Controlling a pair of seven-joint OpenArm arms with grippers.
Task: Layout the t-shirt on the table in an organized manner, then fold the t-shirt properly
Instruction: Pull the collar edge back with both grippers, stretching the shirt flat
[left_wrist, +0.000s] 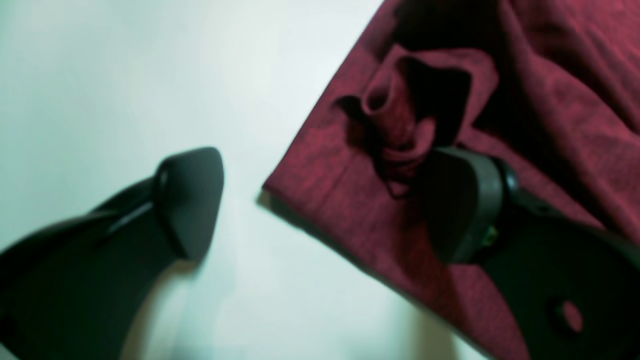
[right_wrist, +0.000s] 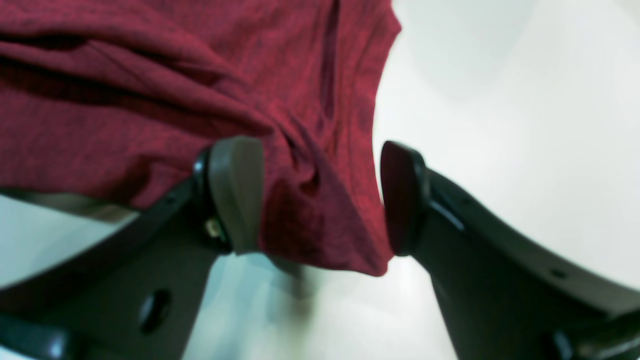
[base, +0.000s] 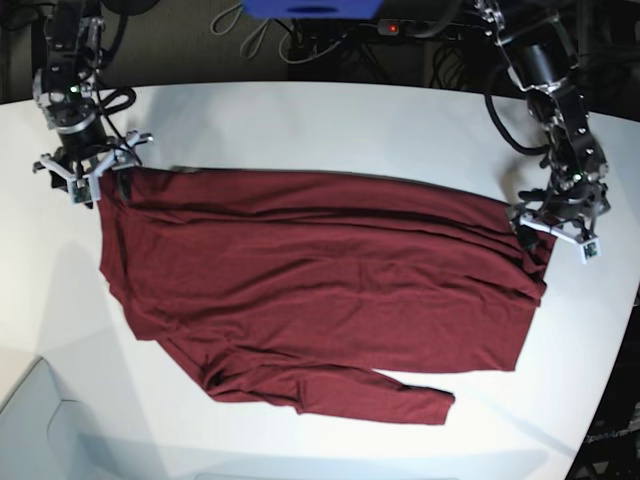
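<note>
- The table (base: 330, 120) is seen as a big smooth white top with a curved edge, bare along the near side in the base view.
- The t-shirt (base: 320, 280) is spread out mostly flat across the middle of it, long wrinkles running sideways, with one sleeve stuck out toward the near edge.
- Farther back, a clutter of dark cables (base: 300, 40) and a blue thing (base: 312, 8) is made out behind the table; not much else of the room can be told.
- The right gripper (right_wrist: 320, 200) is caught spread wide in its wrist view, a loose corner of fabric sitting between the pads, which aren't clamped on it. That's not readable from the base view.
- The left gripper (left_wrist: 320, 205) is shown wide open too: one finger over bare table, the other over the cloth beside a bunched-up little fold (left_wrist: 400, 115). Nothing is gripped, and that fold is only visible up close.
</note>
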